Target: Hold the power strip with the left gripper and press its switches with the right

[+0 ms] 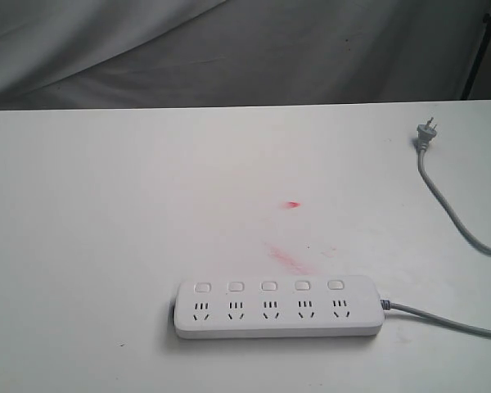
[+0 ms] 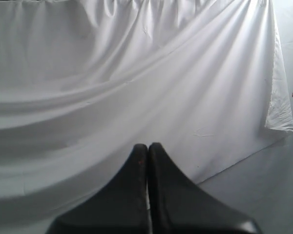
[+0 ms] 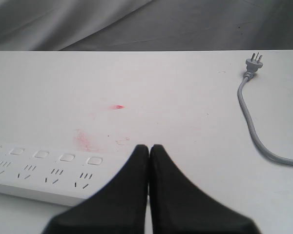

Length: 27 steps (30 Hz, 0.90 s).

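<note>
The power strip (image 1: 278,309) lies flat on the white table (image 1: 106,229), down toward five o'clock of the tabletop in the exterior view, with its long side running from nine to three. Its five switches (image 1: 268,286) sit in a row along the twelve o'clock edge of the bar, each with its sockets (image 1: 269,309) just on the six o'clock side. A grey cord (image 1: 442,319) leaves the strip's three o'clock end and runs off toward four o'clock. The plug (image 1: 425,131) rests well apart from the strip, up at two o'clock, prongs pointing toward the far edge. A pale red smear (image 1: 288,259) marks the table just at twelve o'clock of the strip, and a small red spot (image 1: 293,204) sits farther out the same way.

The left gripper (image 2: 147,146) has its two black fingers pressed together with nothing between them; it faces a draped white cloth (image 2: 136,73). The right gripper (image 3: 149,147) is likewise closed and empty, pointing over the table near the strip's cord end. It does not touch the strip.
</note>
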Available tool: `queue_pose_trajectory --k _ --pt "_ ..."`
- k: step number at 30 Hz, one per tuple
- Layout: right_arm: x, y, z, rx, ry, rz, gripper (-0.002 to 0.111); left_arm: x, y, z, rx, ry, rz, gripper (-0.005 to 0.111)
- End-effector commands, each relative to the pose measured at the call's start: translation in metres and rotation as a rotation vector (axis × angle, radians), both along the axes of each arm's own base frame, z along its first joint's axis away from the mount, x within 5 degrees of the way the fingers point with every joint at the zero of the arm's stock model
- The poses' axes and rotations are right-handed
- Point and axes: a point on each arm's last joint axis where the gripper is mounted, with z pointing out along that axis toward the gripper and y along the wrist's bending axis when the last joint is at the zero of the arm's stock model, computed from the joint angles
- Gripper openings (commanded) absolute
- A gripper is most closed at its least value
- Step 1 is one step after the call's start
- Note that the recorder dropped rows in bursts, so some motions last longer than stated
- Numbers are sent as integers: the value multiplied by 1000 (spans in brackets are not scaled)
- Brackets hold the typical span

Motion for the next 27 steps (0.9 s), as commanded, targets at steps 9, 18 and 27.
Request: queue_pose_trajectory --k 9,18,27 --pt "0 0 -1 -2 -7 5 0 0 12 -12 -169 81 94 0" --pt "0 0 -1 -2 -7 5 0 8 14 -35 -196 144 101 0" --pt "0 0 -1 -2 -7 5 0 14 15 -58 -226 240 101 0"
